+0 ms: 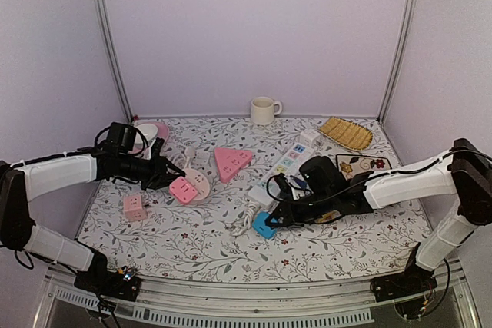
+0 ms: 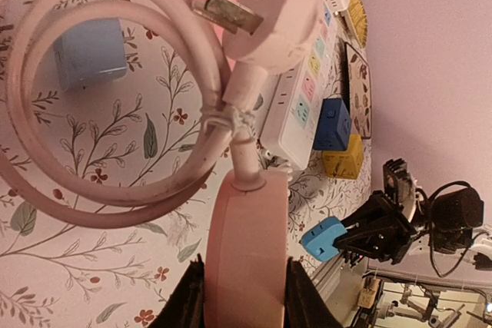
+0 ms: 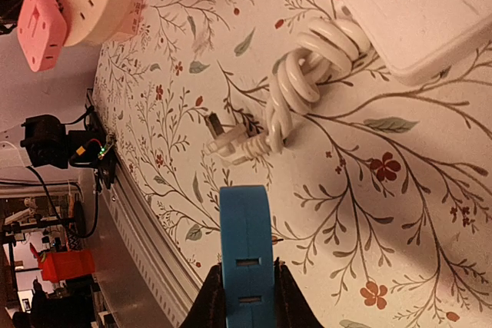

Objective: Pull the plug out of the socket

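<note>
We're looking at the L gripper (image 1: 171, 178) coming in from the left w/ its jaws pressing together on the round socket (image 1: 201, 182), which is held up left of centre above the floral table (image 1: 192, 259). In the L wrist view that socket is showing edge-on btwn the two pads, w/ a pink cord (image 2: 115, 207) leaving its far end and looping round to a pronged cord plug (image 2: 273, 21) that's lying free, prongs bare. The pink plug (image 1: 182, 190) is sitting on the socket's face at the edge nearest the fingertips; we can't tell whether the pads are also bearing on it. The R gripper (image 1: 275, 219) is reaching in from the right & pinching a blue plug (image 1: 264, 226) by two opposite sides, near the table's centre, apart from the white power strip (image 1: 286, 165) lying just far of it; whether the blue plug is touching the table we can't tell. Beside it the white cord (image 3: 307, 74) is lying bundled, its white plug (image 3: 229, 144) loose on the table. Beside the strip a blue cube (image 2: 332, 124) & a yellow cube (image 2: 344, 157) are standing. We're also seeing a pink triangular socket (image 1: 232, 161) far of centre, a pink cube (image 1: 134, 207) near-left, a mug (image 1: 264, 110) at the far edge and a woven tray (image 1: 346, 133) far-right.
</note>
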Action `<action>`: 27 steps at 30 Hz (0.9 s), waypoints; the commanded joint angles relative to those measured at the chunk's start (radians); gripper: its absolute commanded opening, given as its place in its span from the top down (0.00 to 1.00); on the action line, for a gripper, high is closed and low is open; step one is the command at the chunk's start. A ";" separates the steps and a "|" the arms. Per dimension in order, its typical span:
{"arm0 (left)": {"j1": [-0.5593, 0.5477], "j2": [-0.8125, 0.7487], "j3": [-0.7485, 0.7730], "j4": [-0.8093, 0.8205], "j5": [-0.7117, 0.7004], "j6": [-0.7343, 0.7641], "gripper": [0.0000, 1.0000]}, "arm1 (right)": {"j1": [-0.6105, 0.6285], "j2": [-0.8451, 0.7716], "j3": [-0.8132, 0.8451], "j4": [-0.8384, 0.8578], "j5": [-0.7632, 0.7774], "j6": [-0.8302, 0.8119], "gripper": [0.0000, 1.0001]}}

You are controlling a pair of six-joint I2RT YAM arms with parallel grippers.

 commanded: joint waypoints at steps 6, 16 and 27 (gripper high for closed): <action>0.000 -0.009 0.047 0.039 0.019 0.023 1.00 | 0.017 0.013 -0.068 0.069 0.019 0.070 0.97; -0.002 -0.024 0.028 0.038 0.017 0.019 1.00 | 0.016 0.058 -0.070 0.051 0.032 0.075 0.96; -0.004 -0.036 0.022 0.029 0.014 0.025 1.00 | -0.008 0.002 -0.098 -0.048 0.141 0.102 0.77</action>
